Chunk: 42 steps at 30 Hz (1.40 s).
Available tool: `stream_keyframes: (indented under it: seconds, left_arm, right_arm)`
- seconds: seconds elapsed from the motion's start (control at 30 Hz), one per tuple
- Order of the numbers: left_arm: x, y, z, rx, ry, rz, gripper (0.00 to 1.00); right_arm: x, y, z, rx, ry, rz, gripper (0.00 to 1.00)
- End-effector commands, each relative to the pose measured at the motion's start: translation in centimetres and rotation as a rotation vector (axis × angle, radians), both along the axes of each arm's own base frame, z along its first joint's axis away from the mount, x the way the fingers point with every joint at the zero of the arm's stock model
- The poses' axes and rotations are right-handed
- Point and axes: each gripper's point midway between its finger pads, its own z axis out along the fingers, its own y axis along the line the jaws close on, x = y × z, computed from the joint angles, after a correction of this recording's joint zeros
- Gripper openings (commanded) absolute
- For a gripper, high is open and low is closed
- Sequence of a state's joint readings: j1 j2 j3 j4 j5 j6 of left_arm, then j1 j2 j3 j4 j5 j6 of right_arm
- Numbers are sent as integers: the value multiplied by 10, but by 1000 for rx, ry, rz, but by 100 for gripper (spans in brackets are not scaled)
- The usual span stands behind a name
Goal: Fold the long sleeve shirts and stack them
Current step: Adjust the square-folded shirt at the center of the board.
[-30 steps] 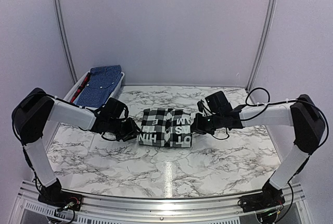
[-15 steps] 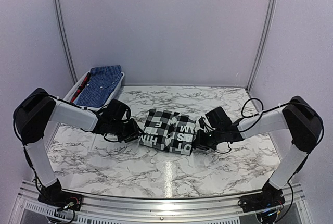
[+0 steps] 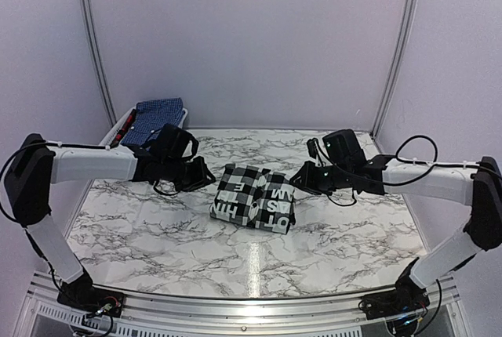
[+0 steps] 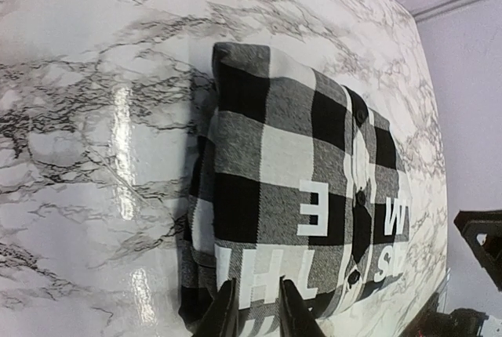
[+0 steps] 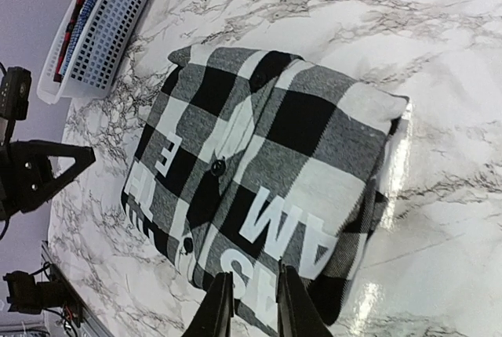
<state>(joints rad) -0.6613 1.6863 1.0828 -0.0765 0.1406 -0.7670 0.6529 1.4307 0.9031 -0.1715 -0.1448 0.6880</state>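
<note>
The black-and-white checked long sleeve shirt [image 3: 252,197] lies folded into a compact rectangle on the marble table, white letters facing up. It also shows in the left wrist view [image 4: 290,196] and the right wrist view [image 5: 267,164]. My left gripper [image 3: 202,176] hovers just off the shirt's left end, with its jaws a narrow gap apart and empty [image 4: 257,309]. My right gripper [image 3: 300,179] hovers just off the right end, also narrowly open and empty [image 5: 252,306]. The blue fine-print shirt [image 3: 155,117] lies on the white basket.
The white slotted basket [image 3: 118,129] stands at the table's back left corner and also shows in the right wrist view [image 5: 110,27]. Grey booth walls close in the back and sides. The metal base rail [image 3: 251,306] runs along the near edge.
Both grippers have pulled up and back from the ends of the checked shirt. The shirt has turned slightly and shifted a little toward the near side, still folded.
</note>
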Motion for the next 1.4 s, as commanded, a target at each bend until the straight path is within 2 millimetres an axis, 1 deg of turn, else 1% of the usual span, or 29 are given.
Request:
stream_keyframes:
  seconds: [0.0, 0.03, 0.07, 0.13, 0.17, 0.23, 0.3, 0.4, 0.47, 0.53, 0.57, 0.63, 0.67, 0.73, 0.77, 0.83, 0.9, 0.97, 1.0, 1.07, 1.17, 1.23, 1.3, 1.37]
  left_arm:
    - [-9, -18, -14, 30, 39, -85, 17]
    - [-8, -22, -18, 25, 44, -96, 16]
    - [-7, -25, -23, 21, 52, -105, 15]
    - [-8, -31, -36, 12, 75, -132, 14]
    - [-10, -34, -44, 10, 93, -147, 13]
    - [-16, -37, -61, 2, 124, -171, 13]
    - [-23, -33, -78, 10, 158, -178, 13]
    - [-29, -29, -95, 13, 174, -178, 13]
    - [-33, -26, -98, 17, 181, -177, 13]
    - [-34, -23, -94, 19, 167, -170, 13]
    - [-33, -23, -90, 16, 156, -171, 13]
    - [-31, -22, -78, 16, 130, -168, 13]
    - [-29, -21, -71, 23, 113, -166, 13]
    - [-25, -20, -58, 27, 80, -163, 14]
    - [-26, -17, -55, 41, 81, -160, 14]
    - [-25, -16, -50, 48, 71, -153, 14]
    - [-23, -16, -48, 55, 67, -151, 15]
    - [-19, -16, -50, 60, 70, -151, 15]
    - [-18, -17, -50, 59, 71, -155, 15]
    - [-15, -20, -50, 54, 74, -161, 15]
    - [-12, -23, -49, 48, 73, -175, 16]
    - [-9, -23, -49, 47, 76, -177, 15]
    - [-7, -21, -51, 48, 81, -179, 16]
    - [-5, -18, -53, 47, 86, -176, 16]
  right_arm:
    - [16, 31, -3, 39, -8, 57, 16]
    - [23, 37, -3, 50, -17, 63, 16]
    - [27, 42, -7, 54, -13, 71, 16]
    - [33, 51, -18, 53, -2, 86, 15]
    - [35, 51, -27, 46, 9, 81, 15]
    - [41, 46, -44, 50, 33, 67, 14]
    - [42, 35, -65, 47, 66, 45, 14]
    - [42, 17, -95, 29, 123, 15, 14]
    - [40, 12, -105, 26, 143, 15, 14]
    - [39, 12, -103, 19, 137, 22, 14]
    - [39, 13, -99, 16, 132, 26, 14]
    - [41, 13, -83, -5, 99, 26, 14]
    - [43, 16, -70, -14, 67, 28, 14]
    - [35, 19, -52, -57, 44, 33, 14]
    - [30, 23, -43, -68, 29, 39, 15]
    - [16, 34, -31, -59, 21, 53, 15]
    - [-1, 48, -27, -22, 25, 86, 15]
    - [-19, 64, -33, -8, 43, 125, 15]
    - [-25, 68, -40, -8, 55, 137, 15]
    - [-34, 71, -56, -5, 91, 148, 15]
    - [-40, 63, -77, 5, 124, 132, 15]
    - [-46, 49, -98, -21, 162, 112, 15]
    - [-52, 39, -110, -24, 187, 99, 15]
    - [-58, 33, -118, -17, 210, 94, 15]
